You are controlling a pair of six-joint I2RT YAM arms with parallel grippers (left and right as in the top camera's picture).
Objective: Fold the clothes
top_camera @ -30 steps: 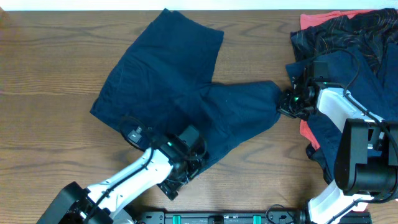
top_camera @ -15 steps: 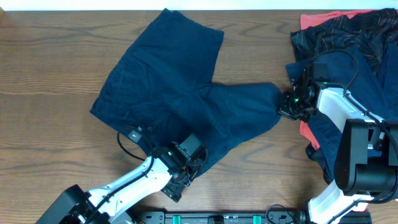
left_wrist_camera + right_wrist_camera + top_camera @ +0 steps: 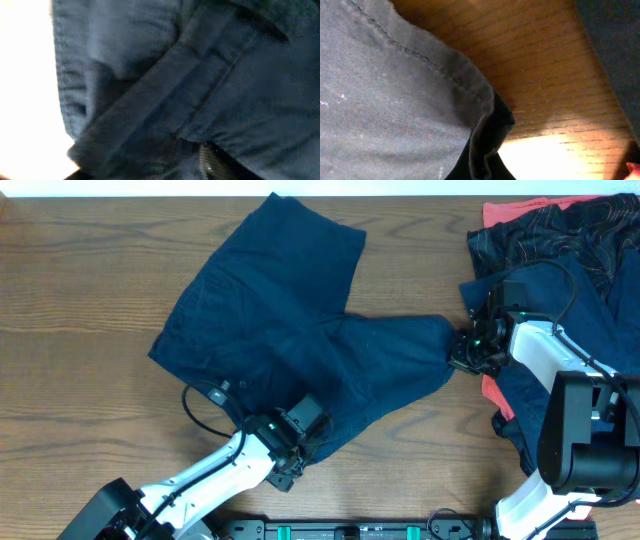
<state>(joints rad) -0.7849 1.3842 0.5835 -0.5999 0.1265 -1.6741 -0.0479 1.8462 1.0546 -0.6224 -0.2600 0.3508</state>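
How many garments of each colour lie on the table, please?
Navy: 2, the navy shorts and a navy piece
Black with red lines: 1, the black garment
Coral-red: 1, the coral-red garment
Total: 4

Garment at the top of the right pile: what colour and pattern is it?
The garment is black with thin red lines, and the overhead view shows it best.

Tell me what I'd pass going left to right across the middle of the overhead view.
Bare wooden table → navy shorts spread out → right gripper at the shorts' leg hem → heap of other clothes at the right edge.
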